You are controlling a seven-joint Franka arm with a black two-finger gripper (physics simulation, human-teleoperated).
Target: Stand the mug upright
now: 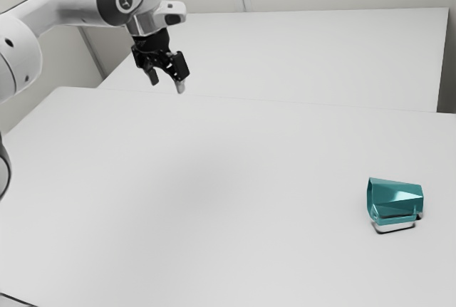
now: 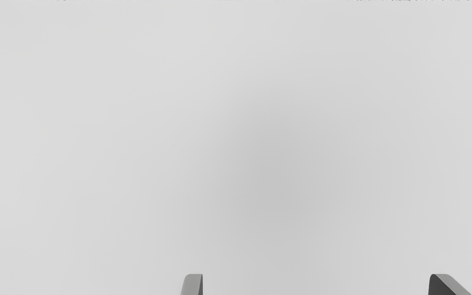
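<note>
My black gripper [image 1: 167,85] hangs above the smooth white table [image 1: 214,200], 2 fingers [image 2: 192,285] wide apart, holding nothing; the faceted, shiny teal mug [image 1: 396,196] lies sideways.

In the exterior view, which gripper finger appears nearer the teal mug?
The finger on the exterior view's right, whose pale tip shows lower in the picture. The other finger is farther toward that view's left, away from the mug.
</note>
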